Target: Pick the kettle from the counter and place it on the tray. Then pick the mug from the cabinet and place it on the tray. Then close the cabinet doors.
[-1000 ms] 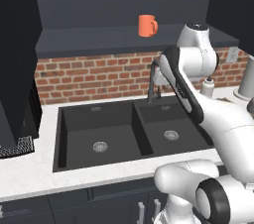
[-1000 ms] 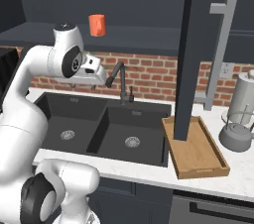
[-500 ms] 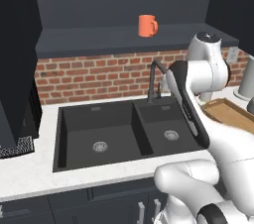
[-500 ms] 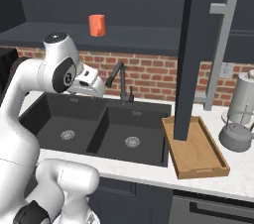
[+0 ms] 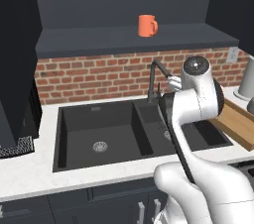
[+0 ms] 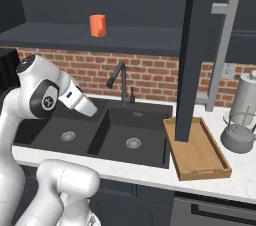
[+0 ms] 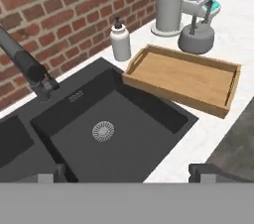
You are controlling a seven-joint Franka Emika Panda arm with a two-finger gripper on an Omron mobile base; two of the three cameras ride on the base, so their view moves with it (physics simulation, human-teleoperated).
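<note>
While bare, tray runs long — back to front.

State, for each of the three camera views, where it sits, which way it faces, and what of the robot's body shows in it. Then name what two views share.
Left base view: behind the arm to its left, facing the black sink, brick wall and orange mug on the cabinet shelf; the white arm rises at lower right.
Right base view: behind the arm to its right, facing the same sink, the tray and kettle; the arm rises at lower left.
Hand view: on the hand, looking down at sink, tray and kettle; two dark fingertips show, set wide apart.
Shared: both base views show sink, faucet and mug.
</note>
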